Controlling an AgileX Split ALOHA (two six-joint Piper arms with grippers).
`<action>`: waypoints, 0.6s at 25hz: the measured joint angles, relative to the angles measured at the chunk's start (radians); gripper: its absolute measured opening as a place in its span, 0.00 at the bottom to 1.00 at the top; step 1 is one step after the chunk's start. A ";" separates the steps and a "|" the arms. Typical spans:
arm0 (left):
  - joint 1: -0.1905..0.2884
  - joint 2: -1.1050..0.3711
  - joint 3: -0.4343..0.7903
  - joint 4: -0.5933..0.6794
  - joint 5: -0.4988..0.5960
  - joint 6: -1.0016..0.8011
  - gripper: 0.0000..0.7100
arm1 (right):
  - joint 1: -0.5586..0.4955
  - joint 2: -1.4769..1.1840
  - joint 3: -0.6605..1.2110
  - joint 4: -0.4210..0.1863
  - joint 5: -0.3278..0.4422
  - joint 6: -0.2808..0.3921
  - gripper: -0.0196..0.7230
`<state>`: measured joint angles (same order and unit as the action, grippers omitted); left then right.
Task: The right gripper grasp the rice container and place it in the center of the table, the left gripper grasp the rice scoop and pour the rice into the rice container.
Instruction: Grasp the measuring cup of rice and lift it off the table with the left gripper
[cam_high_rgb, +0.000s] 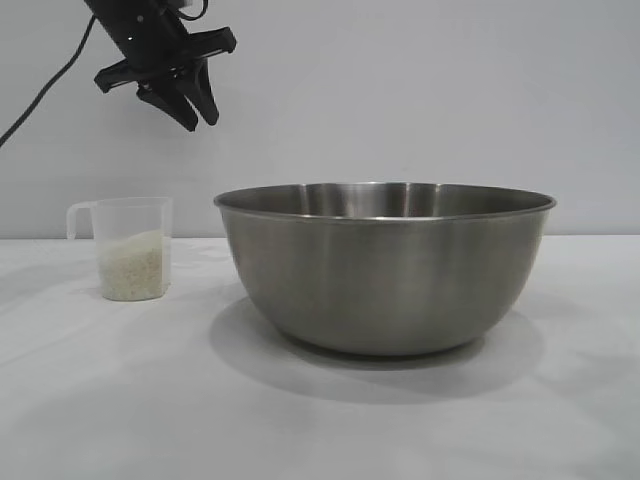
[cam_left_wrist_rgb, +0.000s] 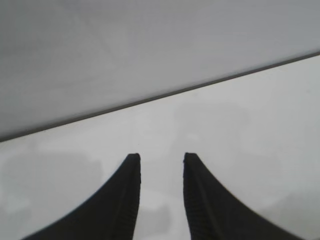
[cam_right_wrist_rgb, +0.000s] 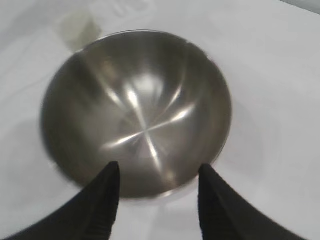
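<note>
Toward the table's (cam_high_rgb: 90, 400) left edge, the rice scoop (cam_high_rgb: 131, 248) stands upright, handle outward, below the empty left gripper (cam_high_rgb: 190, 100), its jaws slightly parted. The rice container (cam_high_rgb: 385, 265) sits mid-table, released; the right gripper (cam_right_wrist_rgb: 157, 172) hangs spread above it.
</note>
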<state>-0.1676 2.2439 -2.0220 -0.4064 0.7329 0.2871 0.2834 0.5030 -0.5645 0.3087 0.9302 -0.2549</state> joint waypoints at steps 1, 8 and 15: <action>0.000 -0.005 0.000 0.008 0.002 -0.002 0.24 | 0.000 -0.071 0.009 -0.058 0.051 0.057 0.49; 0.000 -0.083 0.043 0.054 0.019 -0.021 0.24 | 0.000 -0.403 0.044 -0.232 0.268 0.246 0.49; -0.001 -0.324 0.521 0.106 -0.264 -0.013 0.24 | 0.000 -0.411 0.044 -0.241 0.288 0.254 0.49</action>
<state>-0.1682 1.9199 -1.5008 -0.3008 0.4687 0.2743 0.2834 0.0925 -0.5206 0.0672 1.2180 -0.0011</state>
